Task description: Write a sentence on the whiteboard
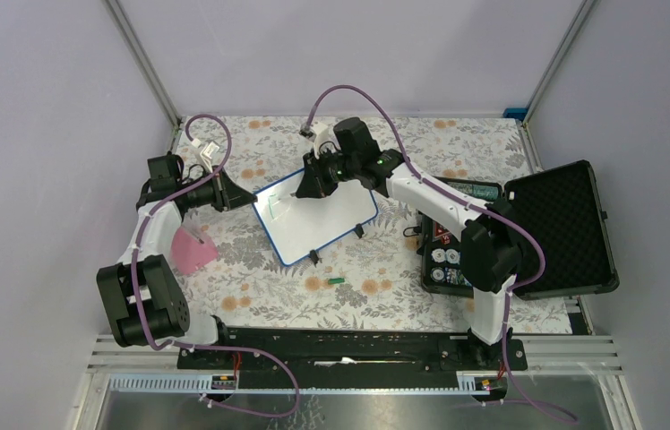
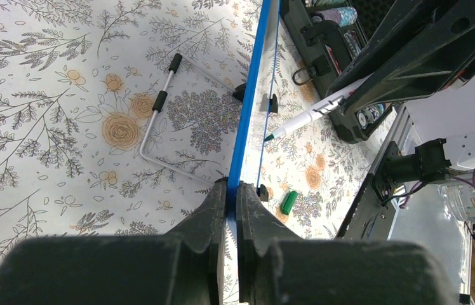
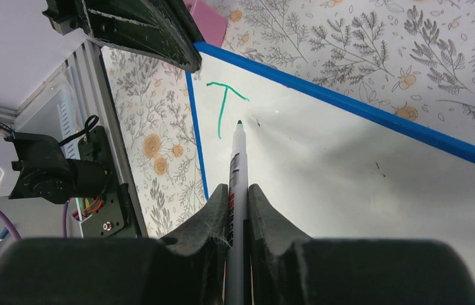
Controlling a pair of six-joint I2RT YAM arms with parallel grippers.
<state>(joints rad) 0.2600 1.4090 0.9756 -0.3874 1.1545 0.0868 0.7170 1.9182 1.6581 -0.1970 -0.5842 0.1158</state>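
The whiteboard [image 1: 331,219], white with a blue frame, lies tilted mid-table. My left gripper [image 1: 246,199] is shut on its left edge; in the left wrist view the blue frame [image 2: 247,95] runs straight into the gripper [image 2: 232,190]. My right gripper [image 3: 238,190] is shut on a white marker [image 3: 237,159], whose green tip rests at the board surface [image 3: 362,190] near its upper left corner. Of the sentence, a single green "T" [image 3: 222,105] shows beside the tip. The marker [image 2: 314,113] also appears in the left wrist view.
A green marker cap [image 1: 338,281] lies on the floral cloth in front of the board. A pink object [image 1: 193,251] sits to the left. An open black foam-lined case [image 1: 564,228] stands at the right. A bent wire stand [image 2: 159,114] lies behind the board.
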